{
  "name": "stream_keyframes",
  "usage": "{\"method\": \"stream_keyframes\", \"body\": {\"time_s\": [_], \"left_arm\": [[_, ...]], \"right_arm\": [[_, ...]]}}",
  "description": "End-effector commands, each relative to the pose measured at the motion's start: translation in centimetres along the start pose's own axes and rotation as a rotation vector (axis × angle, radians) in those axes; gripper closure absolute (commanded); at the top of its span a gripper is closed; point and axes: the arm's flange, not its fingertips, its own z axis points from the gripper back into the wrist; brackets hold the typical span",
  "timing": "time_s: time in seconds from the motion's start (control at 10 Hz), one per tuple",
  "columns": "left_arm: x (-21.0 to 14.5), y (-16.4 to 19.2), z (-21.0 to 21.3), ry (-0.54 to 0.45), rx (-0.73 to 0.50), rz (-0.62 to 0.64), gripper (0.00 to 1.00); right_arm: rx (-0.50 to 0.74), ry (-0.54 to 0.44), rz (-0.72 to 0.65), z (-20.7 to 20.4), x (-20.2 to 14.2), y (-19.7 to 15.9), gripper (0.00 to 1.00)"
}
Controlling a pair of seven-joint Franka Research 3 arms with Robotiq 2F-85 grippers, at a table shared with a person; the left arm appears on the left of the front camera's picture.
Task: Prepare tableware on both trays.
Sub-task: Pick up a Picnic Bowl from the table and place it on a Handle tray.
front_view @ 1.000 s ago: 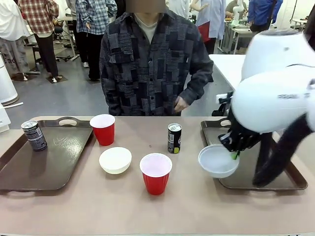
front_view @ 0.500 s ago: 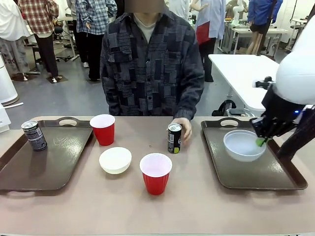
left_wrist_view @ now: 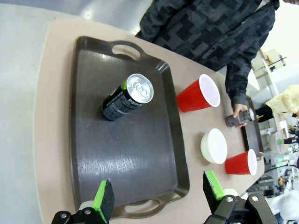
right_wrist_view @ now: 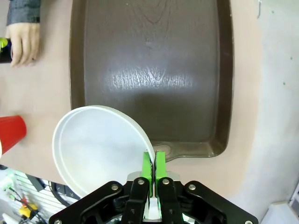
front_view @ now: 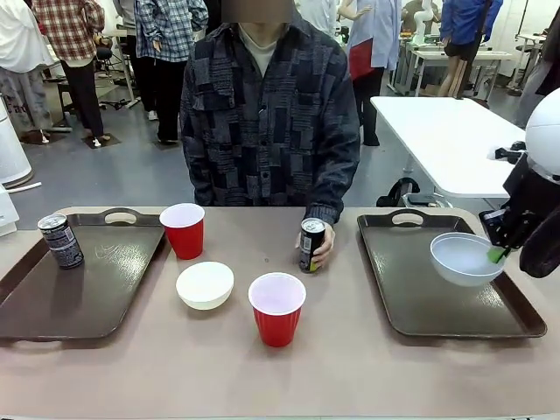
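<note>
The left tray (front_view: 87,302) is bare but for a can (front_view: 59,241) in its far left corner. Between the trays, a far cup (front_view: 184,230), a white bowl (front_view: 205,284), a near cup (front_view: 277,308) and the person's hand (front_view: 325,250) on a second can (front_view: 311,241) crowd the tabletop (front_view: 350,372). The right tray (front_view: 407,293) is bare, with a held bowl (front_view: 462,260) in the right gripper (front_view: 498,255) over its right side.

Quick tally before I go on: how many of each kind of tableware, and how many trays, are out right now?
Red cups: 2
White bowls: 2
Black cans: 2
Brown trays: 2
Total: 8
</note>
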Motion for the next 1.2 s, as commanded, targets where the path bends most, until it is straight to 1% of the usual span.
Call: {"method": "stream_keyframes", "body": {"time_s": [0.0, 0.1, 0.2, 0.3, 0.4, 0.5, 0.6, 0.7, 0.8, 0.9, 1.0, 1.1], "left_arm": [[-0.1, 0.2, 0.1, -0.007, -0.016, -0.004, 0.0], [-0.1, 0.2, 0.1, -0.007, -0.016, -0.004, 0.0], [-0.1, 0.2, 0.1, -0.007, -0.016, -0.004, 0.0], [-0.1, 0.2, 0.1, -0.007, -0.016, -0.004, 0.0], [-0.1, 0.2, 0.1, -0.007, -0.016, -0.004, 0.0], [-0.1, 0.2, 0.1, -0.007, -0.016, -0.004, 0.0], [-0.1, 0.2, 0.1, -0.007, -0.016, -0.004, 0.0], [-0.1, 0.2, 0.1, -0.007, -0.016, -0.004, 0.0], [-0.1, 0.2, 0.1, -0.007, -0.016, -0.004, 0.0], [-0.1, 0.2, 0.1, -0.007, -0.016, -0.004, 0.0], [-0.1, 0.2, 0.1, -0.007, -0.016, -0.004, 0.0], [-0.1, 0.2, 0.1, -0.007, -0.016, -0.004, 0.0]], "right_arm": [[0.003, 0.001, -0.013, -0.1, 0.0, -0.5, 0.96], [-0.01, 0.008, -0.001, -1.0, 0.9, 0.3, 0.96], [0.019, 0.004, -0.022, -2.1, 2.2, -0.3, 0.96], [0.018, 0.025, -0.021, -3.5, 2.9, -0.3, 0.96], [0.009, 0.054, -0.002, -4.7, 2.7, -0.1, 0.96], [0.023, 0.069, 0.005, -5.3, 2.2, -0.2, 0.96], [0.046, 0.054, 0.086, -4.0, -1.7, 1.7, 0.96], [-0.011, -0.067, 0.19, -1.8, -6.5, 3.8, 0.96], [-0.036, -0.088, 0.147, -0.9, -7.3, 3.1, 0.96], [-0.022, -0.048, 0.114, -1.5, -6.5, 2.4, 0.96], [0.01, -0.016, 0.109, -2.2, -5.9, 1.8, 0.96], [0.018, -0.004, 0.104, -2.7, -5.5, 1.6, 0.96]]}}
